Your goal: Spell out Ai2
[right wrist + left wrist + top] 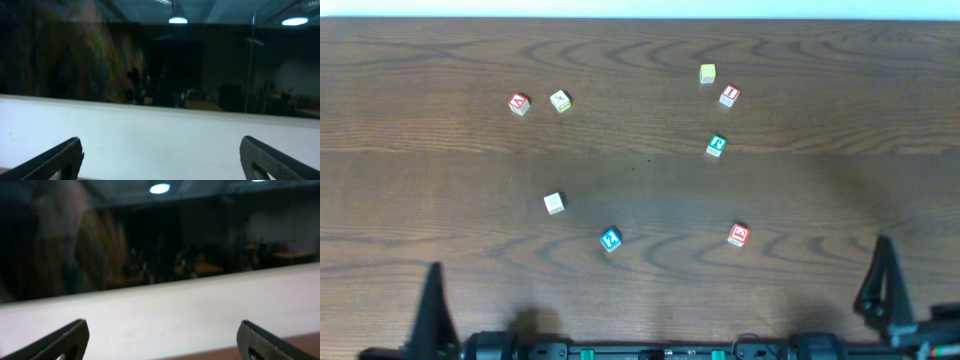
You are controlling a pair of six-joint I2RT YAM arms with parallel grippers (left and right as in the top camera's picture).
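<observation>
Several small letter blocks lie scattered on the wooden table (640,300). A red block (519,103) and a cream block (560,100) sit at the back left. A yellow-green block (707,73), a red block (728,95) and a green block (716,145) sit at the back right. A white block (554,203), a blue block (610,239) and another red block (738,235) lie nearer the front. Their characters are too small to read surely. My left gripper (432,300) (162,332) and right gripper (882,280) (161,150) are open, empty, at the front edge, far from all blocks.
Both wrist views face a white wall strip and a dark window beyond the table; no blocks show in them. The arm bases line the table's front edge (640,350).
</observation>
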